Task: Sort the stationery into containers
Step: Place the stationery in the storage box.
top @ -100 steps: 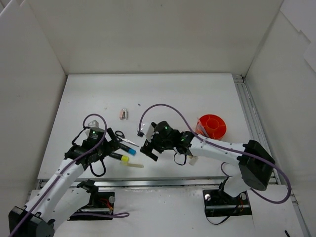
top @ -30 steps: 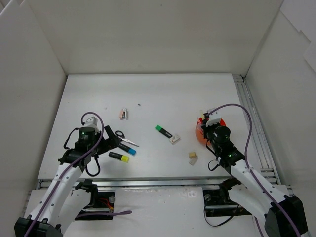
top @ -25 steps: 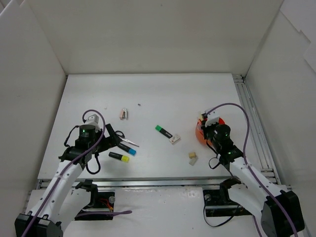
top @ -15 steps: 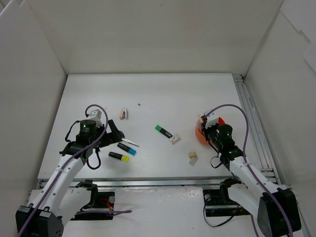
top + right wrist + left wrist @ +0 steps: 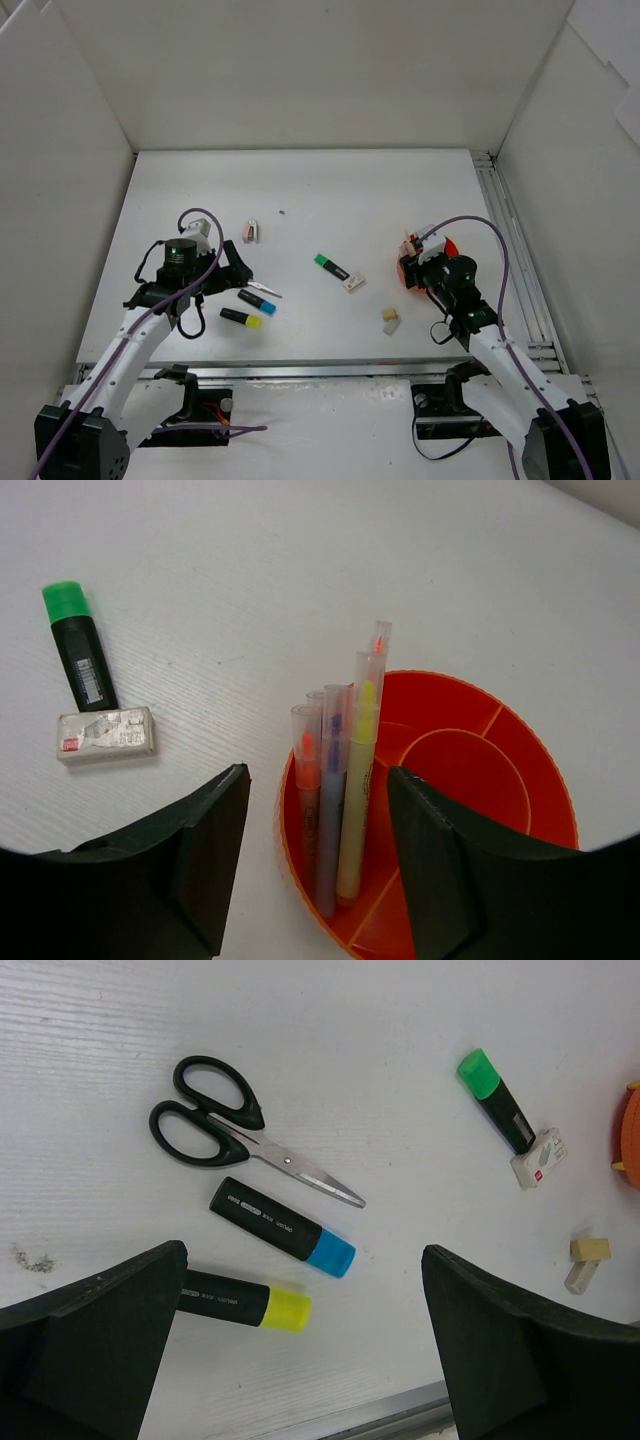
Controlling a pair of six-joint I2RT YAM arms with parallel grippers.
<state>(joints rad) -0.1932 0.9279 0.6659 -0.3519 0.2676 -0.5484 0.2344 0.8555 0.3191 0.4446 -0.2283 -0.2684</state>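
Observation:
My left gripper [image 5: 226,266] is open and empty above the table, over the scissors [image 5: 215,1125], a blue-tipped black highlighter [image 5: 283,1228] and a yellow-tipped one [image 5: 240,1301]. A green-tipped highlighter [image 5: 495,1100] and a white eraser [image 5: 540,1157] lie mid-table, with two small erasers [image 5: 390,318] nearer. A pinkish clip [image 5: 251,231] lies farther back. My right gripper [image 5: 318,780] is open and hovers over the orange-red pot [image 5: 500,780]. Several thin pens [image 5: 345,770] stand in its left compartment. The top view shows the pot [image 5: 445,247] mostly hidden under my right wrist.
White walls close in the table on the left, back and right. A metal rail [image 5: 510,240] runs along the right side, just beyond the pot. The table's near edge [image 5: 400,1405] lies just below the yellow highlighter.
My right arm went from mid-table to the pot. The pale pen near the yellow highlighter is gone from the table. My left gripper has drifted away and right, toward the scissors.

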